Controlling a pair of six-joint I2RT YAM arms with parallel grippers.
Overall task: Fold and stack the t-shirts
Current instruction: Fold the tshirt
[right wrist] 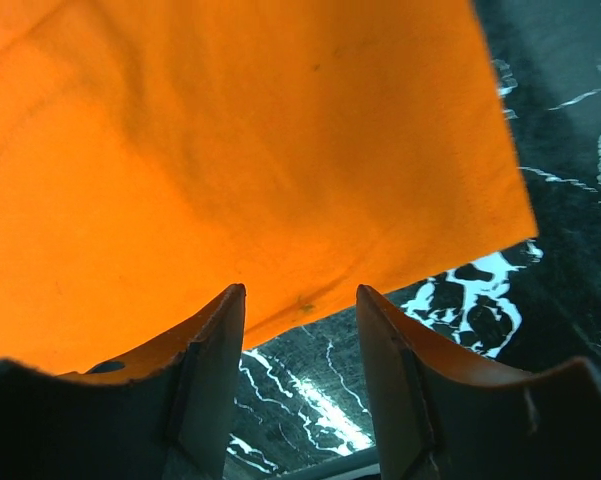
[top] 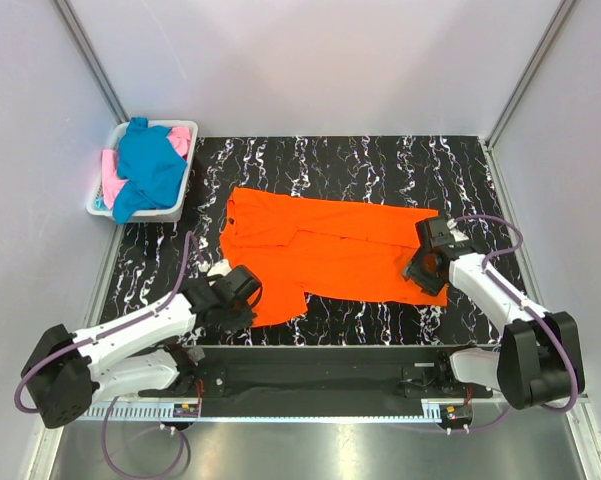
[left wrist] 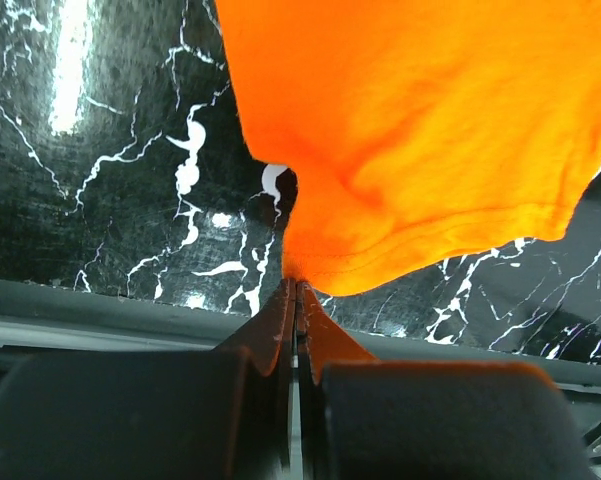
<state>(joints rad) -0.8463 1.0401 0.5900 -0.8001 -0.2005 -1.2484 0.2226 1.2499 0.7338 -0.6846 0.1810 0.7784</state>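
On black marbled table [top: 380, 160], pale walls [top: 310, 60] around, orange t-shirt [top: 330, 245] flat, left fingers [left wrist: 273, 335] pinching its edge, right fingers [right wrist: 212, 370] spread.

White basket [top: 181, 196] at far-left corner, black white-veined table [top: 380, 165].

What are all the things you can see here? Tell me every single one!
orange t-shirt: one, bright orange, spread out mid-table
teal-blue t-shirt: one, teal-blue, crumpled on top in the basket
pink t-shirt: one, pink, in the basket, mostly under the teal-blue one
basket: one, white plastic, far left corner
table: one, black with white marbling, under the orange t-shirt
left gripper: one, black, shut on the orange t-shirt's near left edge
right gripper: one, black, open at the orange t-shirt's right edge
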